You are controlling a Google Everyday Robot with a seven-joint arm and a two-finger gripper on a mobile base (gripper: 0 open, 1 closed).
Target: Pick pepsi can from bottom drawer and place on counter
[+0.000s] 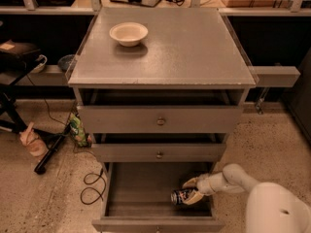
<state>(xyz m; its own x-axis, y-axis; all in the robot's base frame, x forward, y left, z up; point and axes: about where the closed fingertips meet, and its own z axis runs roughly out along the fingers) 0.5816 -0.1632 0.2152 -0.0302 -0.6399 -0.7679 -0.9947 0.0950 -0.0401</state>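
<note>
Looking at the gripper (191,190) down in the bottom drawer (146,188), we see it clamped around the pepsi can (179,197). The can lies sideways at the front right, long axis roughly left-right.

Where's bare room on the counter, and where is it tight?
The counter is bare right of and in front of the bowl. Crowded: right front of the bottom drawer, where the gripper sits at the pepsi can.
</note>
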